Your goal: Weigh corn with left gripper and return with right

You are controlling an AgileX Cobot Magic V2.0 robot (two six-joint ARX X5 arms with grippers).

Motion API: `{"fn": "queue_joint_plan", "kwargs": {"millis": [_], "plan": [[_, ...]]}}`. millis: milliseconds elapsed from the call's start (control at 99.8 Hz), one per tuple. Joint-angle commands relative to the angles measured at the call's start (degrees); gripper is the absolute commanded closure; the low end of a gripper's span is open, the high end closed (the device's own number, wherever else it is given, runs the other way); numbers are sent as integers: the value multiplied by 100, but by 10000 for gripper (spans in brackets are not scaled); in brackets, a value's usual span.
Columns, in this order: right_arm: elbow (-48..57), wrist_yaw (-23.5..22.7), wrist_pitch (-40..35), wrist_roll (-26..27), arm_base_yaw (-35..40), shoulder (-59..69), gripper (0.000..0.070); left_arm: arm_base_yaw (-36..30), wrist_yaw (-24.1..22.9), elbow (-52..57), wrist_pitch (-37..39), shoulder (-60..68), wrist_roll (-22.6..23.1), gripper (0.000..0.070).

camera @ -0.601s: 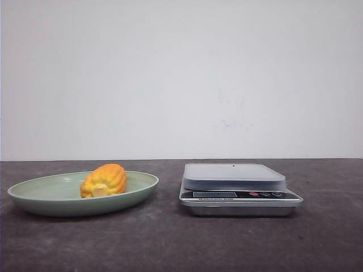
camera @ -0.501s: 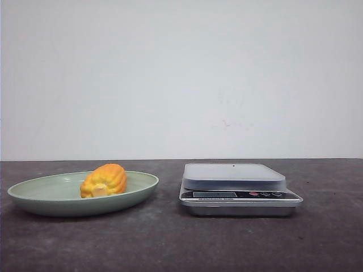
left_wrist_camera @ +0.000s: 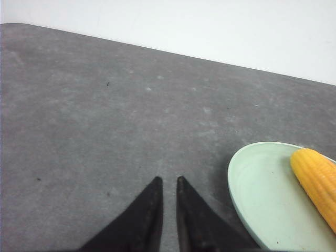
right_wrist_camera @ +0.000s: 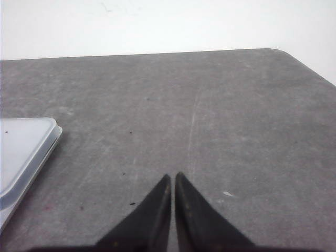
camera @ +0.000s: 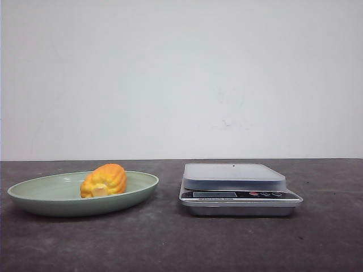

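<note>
Nothing had shifted: your corn [camera: 104, 180] stayed in the plate [camera: 34, 198] beside the scale [camera: 238, 188], both pincers [left_wrist_camera: 167, 210] [right_wrist_camera: 172, 202] nearly together, lift not begun

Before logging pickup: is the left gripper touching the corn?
Apart. Left wrist view shows the left gripper over bare table, plate rim between it and corn.

Orange-yellow ridged corn [camera: 104, 180], pale green plate [camera: 45, 199], silver scale [camera: 238, 187], mottled dark grey table [camera: 170, 243].
</note>
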Motion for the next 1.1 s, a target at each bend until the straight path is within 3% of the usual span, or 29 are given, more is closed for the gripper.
{"fn": "queue_joint_plan", "kwargs": {"millis": [0,1092], "plan": [[-31,-2,63,-26,-11,-7,693,7,7,-85,-15,-7,35,700],[-31,55,105,-44,-11,-7,693,4,28,-83,-15,-7,-33,700]]}}
